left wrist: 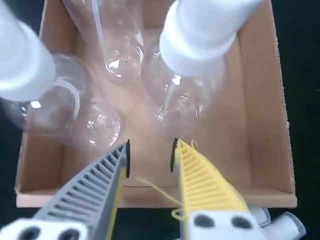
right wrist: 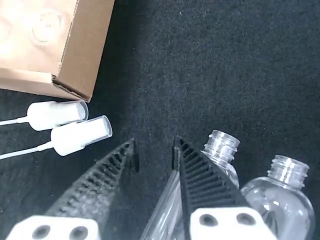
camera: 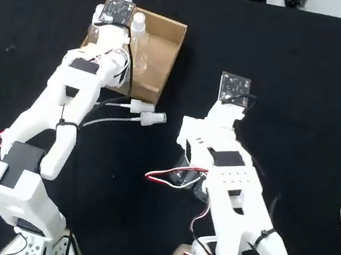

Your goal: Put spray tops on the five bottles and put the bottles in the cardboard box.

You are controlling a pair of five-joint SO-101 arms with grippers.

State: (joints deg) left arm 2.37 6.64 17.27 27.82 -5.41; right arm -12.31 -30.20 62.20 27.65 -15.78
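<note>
Left tool (left wrist: 150, 152) gaping over bottles (left wrist: 186, 95) in box (left wrist: 261, 100).

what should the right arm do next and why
Probably shift the right gripper, its fingers open and empty, onto the nearer uncapped bottle and grip it. It and the other bottle lack tops, and two spray tops lie loose beside the cardboard box.

Glossy clear plastic bottles (right wrist: 280, 190), matt cardboard box (left wrist: 260, 100)
</note>
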